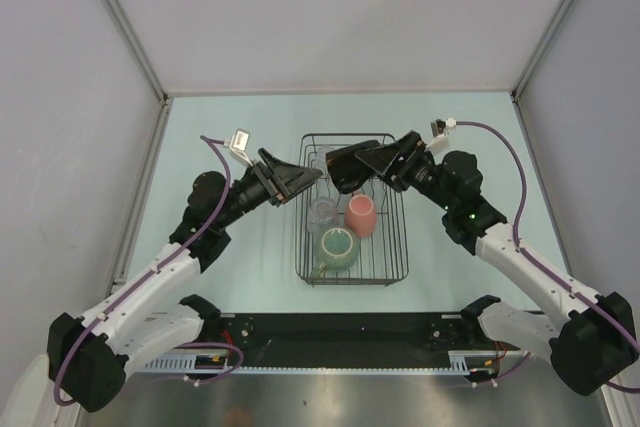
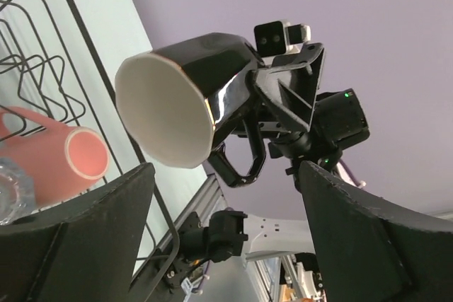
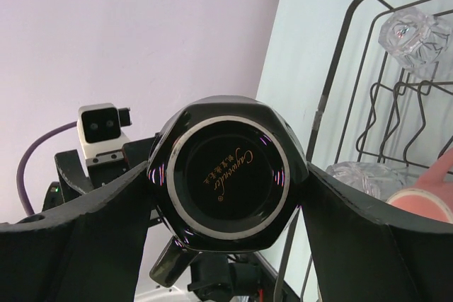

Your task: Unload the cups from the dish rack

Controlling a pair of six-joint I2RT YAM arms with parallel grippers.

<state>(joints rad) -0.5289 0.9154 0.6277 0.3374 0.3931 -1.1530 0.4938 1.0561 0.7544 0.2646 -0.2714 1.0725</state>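
My right gripper (image 1: 368, 163) is shut on a glossy dark cup (image 1: 345, 169), held on its side above the far end of the dish rack (image 1: 300, 247). The cup's base (image 3: 226, 175) fills the right wrist view, pressed between both fingers. In the left wrist view its pale inside (image 2: 166, 111) faces my left gripper (image 2: 223, 175), which is open with nothing between its fingers, just left of the cup (image 1: 305, 182). A salmon-pink cup (image 1: 361, 215), a green mug (image 1: 337, 248) and a clear tumbler (image 1: 321, 213) lie in the rack.
The rack's black wire rim (image 2: 92, 47) runs close under my left gripper. A second glass tumbler (image 3: 414, 37) lies among the plate-slot wires. Grey walls enclose the pale table (image 1: 220, 127) on three sides. The arms' base rail (image 1: 340, 332) lies along the near edge.
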